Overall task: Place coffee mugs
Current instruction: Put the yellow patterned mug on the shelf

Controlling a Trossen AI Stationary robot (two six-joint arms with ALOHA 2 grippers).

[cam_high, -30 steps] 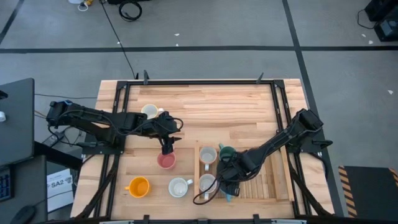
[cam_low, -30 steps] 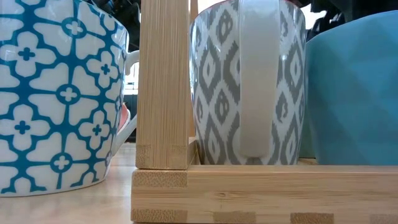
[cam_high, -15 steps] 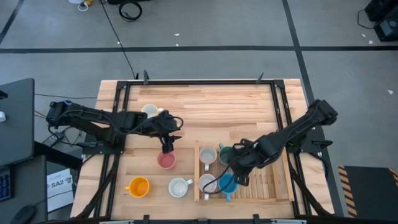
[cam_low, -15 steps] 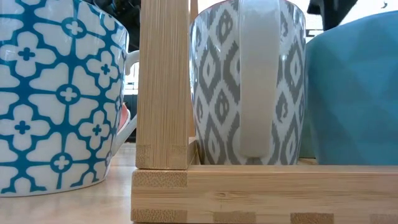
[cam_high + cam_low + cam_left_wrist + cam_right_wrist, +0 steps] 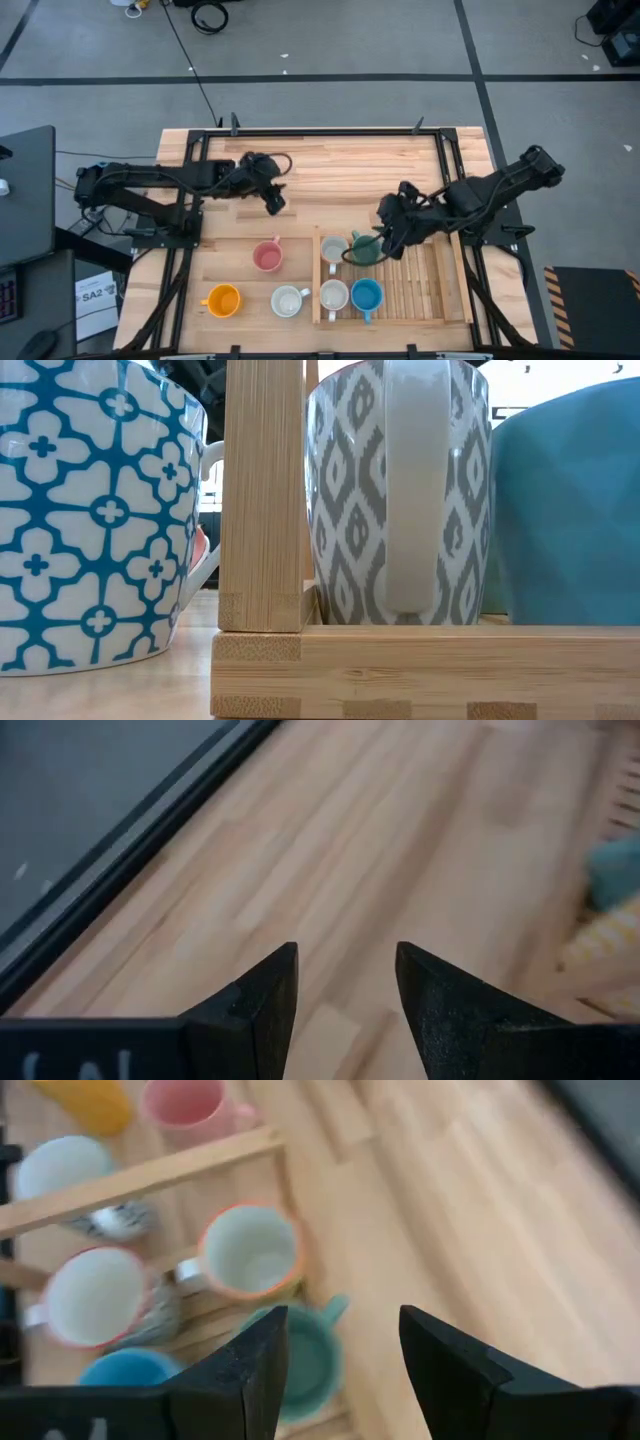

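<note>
My right gripper hovers open and empty just beyond the green mug in the wooden tray; left gripper, open and empty, hangs beyond the pink mug.

left hand lifted off pink mug; right hand withdrawn from blue mug

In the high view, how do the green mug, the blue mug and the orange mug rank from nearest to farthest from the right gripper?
Measured from the right gripper:
1. Green mug, beside it in the wooden tray.
2. Blue mug, in the tray's front row.
3. Orange mug, outside the tray, far left.
</note>
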